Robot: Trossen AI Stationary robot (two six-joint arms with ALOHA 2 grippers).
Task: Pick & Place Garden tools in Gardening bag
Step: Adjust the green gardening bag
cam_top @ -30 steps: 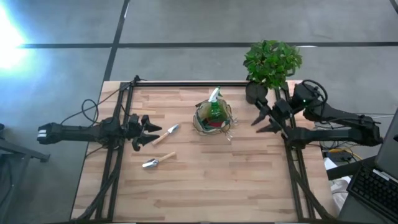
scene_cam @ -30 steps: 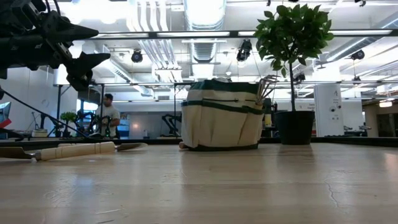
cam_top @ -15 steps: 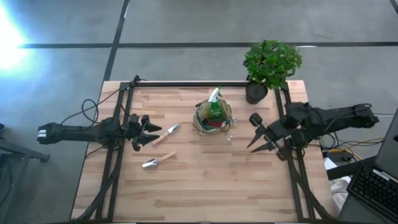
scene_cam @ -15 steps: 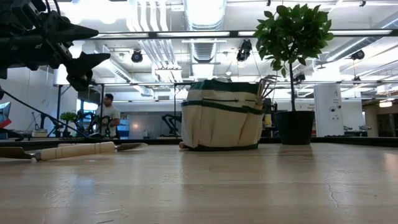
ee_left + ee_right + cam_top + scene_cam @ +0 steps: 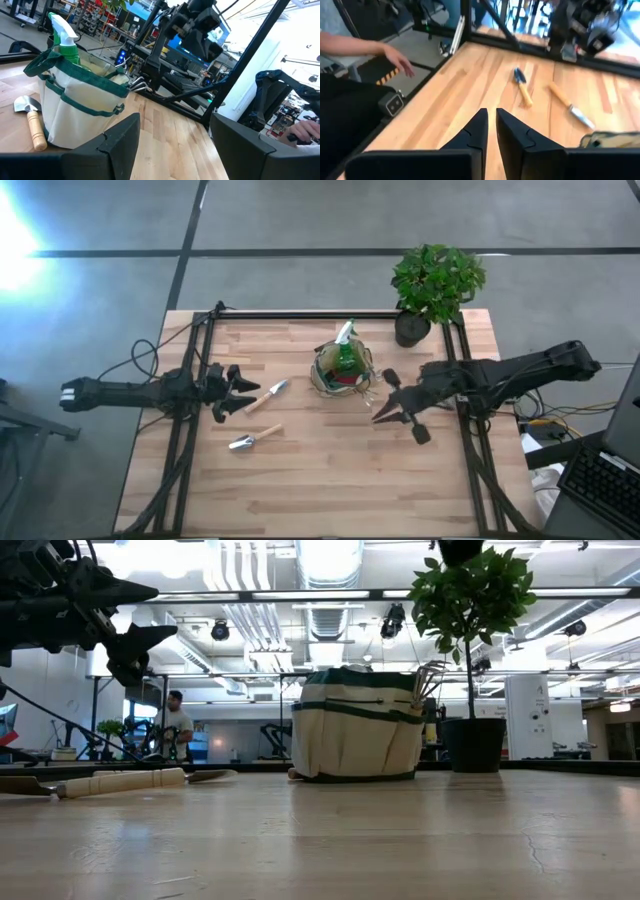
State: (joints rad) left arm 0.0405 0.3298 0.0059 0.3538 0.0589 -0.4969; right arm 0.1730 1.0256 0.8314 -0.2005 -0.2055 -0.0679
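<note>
The gardening bag (image 5: 343,370), beige with green trim, stands mid-table on its base, with a green spray bottle (image 5: 64,42) upright in it. Two wooden-handled garden tools lie flat on the table left of the bag: one trowel (image 5: 266,397) and another (image 5: 254,439) nearer the front edge. My left gripper (image 5: 236,392) hovers open just left of the first trowel, pointing at the bag (image 5: 75,102). My right gripper (image 5: 380,416) hangs above the table right of the bag and in front of it, its fingers (image 5: 481,127) together with nothing between them.
A potted green plant (image 5: 436,280) stands at the far right corner, its black pot (image 5: 473,745) behind and to the right of the bag. Black frame rails run along the left, right and far edges. A person's hand (image 5: 395,59) shows beyond the table.
My right gripper has swung from beside the plant pot toward the table's near edge and left, ending close to the bag's right side, and its fingers have come together. The left arm, the bag and the trowels have kept still.
</note>
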